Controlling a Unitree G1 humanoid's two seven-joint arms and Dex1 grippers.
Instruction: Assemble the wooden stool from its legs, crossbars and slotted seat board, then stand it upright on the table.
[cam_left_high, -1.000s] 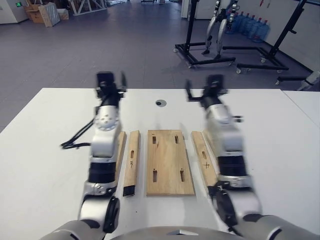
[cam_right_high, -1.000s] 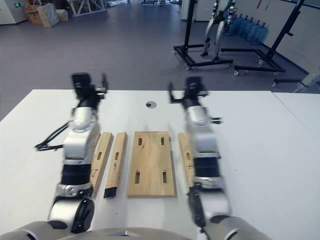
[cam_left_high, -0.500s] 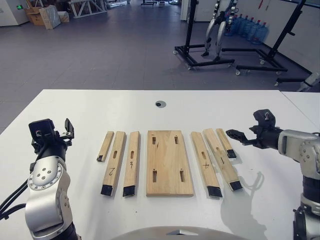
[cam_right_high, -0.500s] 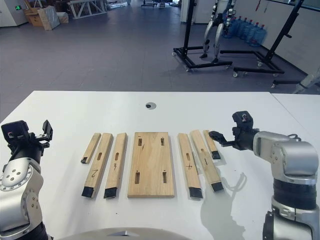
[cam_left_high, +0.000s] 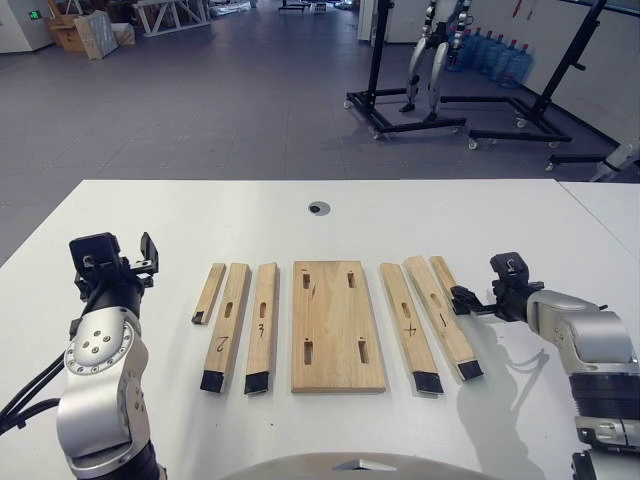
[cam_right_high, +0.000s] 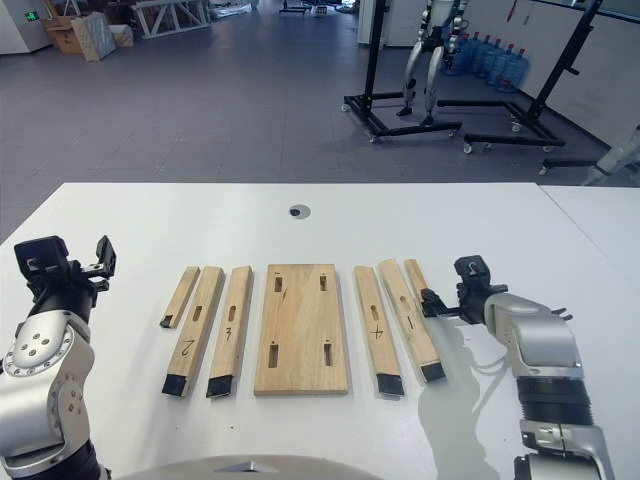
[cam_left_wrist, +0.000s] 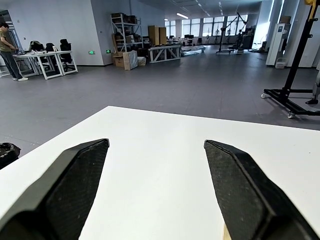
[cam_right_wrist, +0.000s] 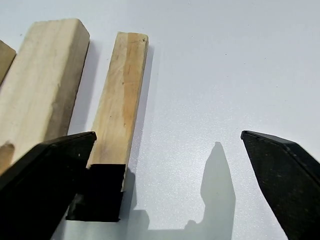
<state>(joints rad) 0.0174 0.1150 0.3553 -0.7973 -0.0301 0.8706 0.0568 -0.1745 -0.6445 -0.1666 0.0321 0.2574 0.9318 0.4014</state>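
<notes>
Right gripper, jaws spread wide, now sits low at the right end of the row, its tips at the black-capped near end of the short crossbar. Half a second ago it hung off to the right, clear of the pieces, and a second ago both arms stretched forward over the parts. Left gripper, also open and holding nothing, has edged in a little but stands well left of the row. I judge that the first pick is starting and assembly itself has not begun. The seat board lies flat in the middle of the table with three pieces on either side, and its four slots hold nothing. From the left wrist, the two fingers gape over bare white table. From the right wrist, the crossbar lies beside a thicker leg, its dark end just by one finger. Whether they touch is hard to tell, perhaps not yet.
</notes>
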